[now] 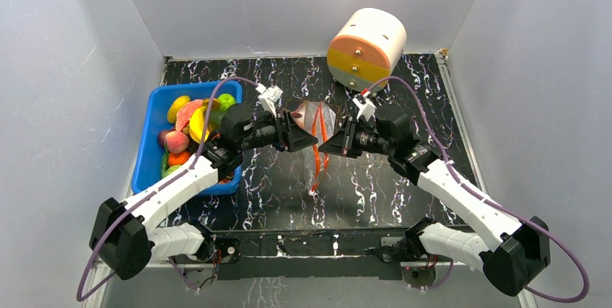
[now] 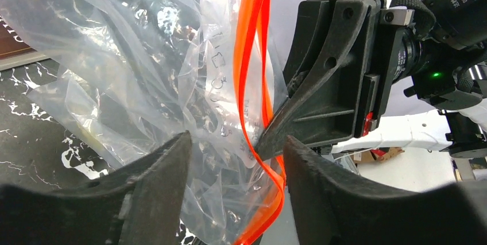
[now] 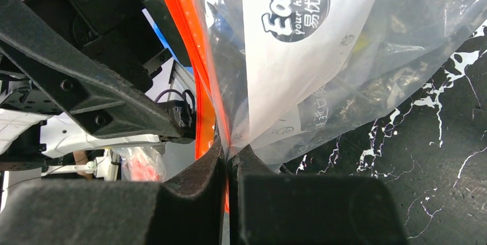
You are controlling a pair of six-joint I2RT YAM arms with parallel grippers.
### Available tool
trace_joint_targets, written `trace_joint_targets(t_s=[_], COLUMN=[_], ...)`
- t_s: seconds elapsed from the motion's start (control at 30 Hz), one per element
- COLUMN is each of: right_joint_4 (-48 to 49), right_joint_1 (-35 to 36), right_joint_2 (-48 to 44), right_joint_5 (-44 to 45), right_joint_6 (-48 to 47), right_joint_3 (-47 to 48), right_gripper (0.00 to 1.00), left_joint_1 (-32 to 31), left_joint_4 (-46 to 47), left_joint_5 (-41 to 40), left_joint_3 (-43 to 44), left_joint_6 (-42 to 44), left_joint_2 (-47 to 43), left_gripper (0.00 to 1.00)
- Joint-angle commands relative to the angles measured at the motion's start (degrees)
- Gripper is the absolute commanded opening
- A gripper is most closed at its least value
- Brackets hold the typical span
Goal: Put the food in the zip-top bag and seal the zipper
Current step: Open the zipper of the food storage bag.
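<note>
The clear zip-top bag (image 1: pixel 322 118) hangs above the table between my two grippers, its red-orange zipper (image 1: pixel 316 166) strip running along the top. My right gripper (image 1: pixel 326 142) is shut on the bag's edge beside the zipper, as the right wrist view (image 3: pixel 230 152) shows. My left gripper (image 1: pixel 302 137) is open. In the left wrist view (image 2: pixel 235 143) the bag (image 2: pixel 126 55) and zipper (image 2: pixel 255 38) lie loosely between its fingers. The food (image 1: pixel 189 124) lies in the blue bin (image 1: pixel 146 151) at the left. The slider is not visible.
A cream cylinder with orange and yellow drawers (image 1: pixel 366 48) lies tilted at the back right. White walls close in the black marbled table on three sides. The two grippers almost touch at the bag.
</note>
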Motion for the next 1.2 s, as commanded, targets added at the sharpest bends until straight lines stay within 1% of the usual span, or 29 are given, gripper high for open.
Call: trace_joint_targets(t_s=[0.0, 0.1, 0.2, 0.23, 0.3, 0.33, 0.4, 0.5, 0.57, 0.63, 0.77, 0.97, 1.17], right_joint_4=[4.1, 3.7, 3.1, 2.8, 1.6, 0.8, -0.4, -3.7, -8.1, -11.3, -14.4, -13.3, -11.7], right_joint_1=[0.4, 0.4, 0.4, 0.4, 0.4, 0.4, 0.4, 0.4, 0.4, 0.4, 0.9, 4.1, 8.9], right_joint_2=[-0.1, -0.4, -1.0, -1.0, -1.1, -1.1, -1.3, -1.7, -2.1, -2.4, -2.2, -2.9, 0.9], right_joint_5=[-0.4, -0.2, 0.1, 0.1, 1.0, 1.9, 3.4, 6.6, 11.9, 17.5, 19.8, 23.1, 26.9], right_joint_6=[-0.6, -0.9, -1.2, -1.4, -2.2, -3.0, -3.8, -6.4, -9.3, -11.5, -13.5, -12.0, -11.1], right_joint_3=[1.3, 0.8, 0.2, 0.1, 0.1, 0.2, 0.3, 1.6, 3.1, 3.8, 6.2, 8.3, 8.9], right_gripper=[0.0, 0.0, 0.0, 0.0, 0.02, 0.05, 0.11, 0.3, 0.4, 0.45, 0.47, 0.51, 0.56], left_joint_1=[-0.5, -0.6, -0.7, -0.7, -0.8, -0.8, -0.9, -0.8, -0.8, -0.8, -0.9, -0.8, -0.9], left_joint_4=[0.3, -0.7, 0.6, 0.8, 0.6, 0.4, -0.2, -2.0, -2.7, -2.2, -1.9, -0.4, -0.4], left_joint_5=[-0.9, -1.5, -1.0, -0.6, -0.3, -0.3, -0.5, -2.2, -3.1, -3.2, -3.1, -2.7, -2.6], left_joint_3=[3.2, 3.6, 2.9, 2.8, 2.8, 2.8, 2.7, 2.6, 2.4, 2.1, 2.6, 3.1, 3.8], left_joint_6=[1.5, 1.5, 0.6, 0.5, 0.2, 0.0, -0.1, -0.1, -0.1, -0.9, -2.6, -4.6, -5.4], left_joint_2=[0.7, 1.4, 1.6, 1.7, 1.5, 1.3, 0.9, 0.0, -0.3, -0.5, 0.2, 1.3, 2.2], left_gripper=[0.53, 0.39, 0.26, 0.2, 0.02, 0.0, 0.0, 0.0, 0.0, 0.0, 0.0, 0.0, 0.0])
